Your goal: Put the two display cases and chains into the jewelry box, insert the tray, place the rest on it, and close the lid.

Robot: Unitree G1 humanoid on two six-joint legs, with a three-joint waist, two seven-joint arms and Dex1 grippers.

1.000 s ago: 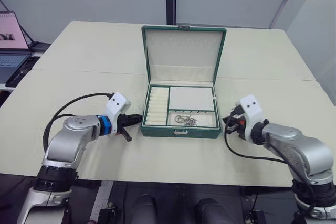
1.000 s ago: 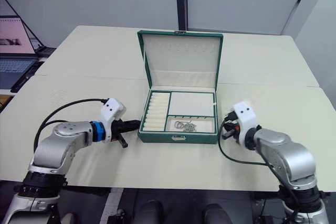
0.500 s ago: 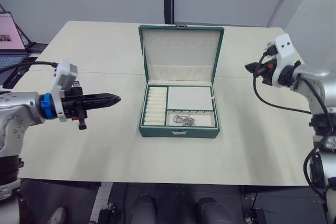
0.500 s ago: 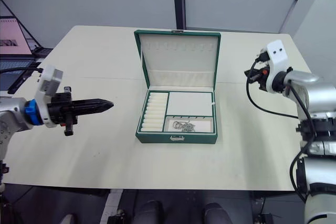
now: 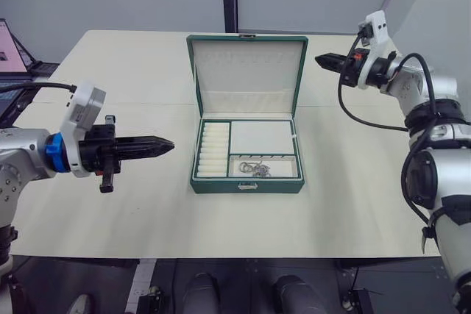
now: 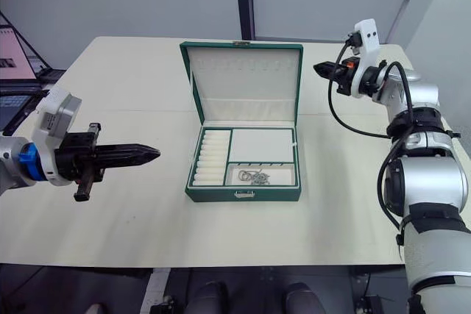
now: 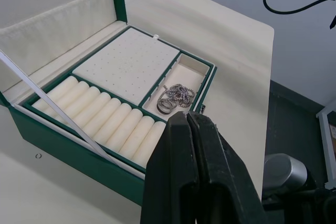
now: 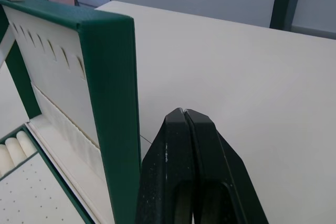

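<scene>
So you've got a plain cream table (image 5: 147, 218) made of slabs pushed together, grey wall panels behind, and a laptop (image 5: 11, 42) off at the far left edge. Your jewelry box (image 5: 246, 182) sits mid-table, lid (image 5: 246, 71) standing upright, tray (image 5: 261, 137) seated inside with the chains (image 5: 254, 168) in its front compartment. Left gripper (image 5: 168, 146) hovers left of the box, fingers pressed together. Right gripper (image 5: 320, 59) hangs near the lid's right edge, also pinched closed and empty.
</scene>
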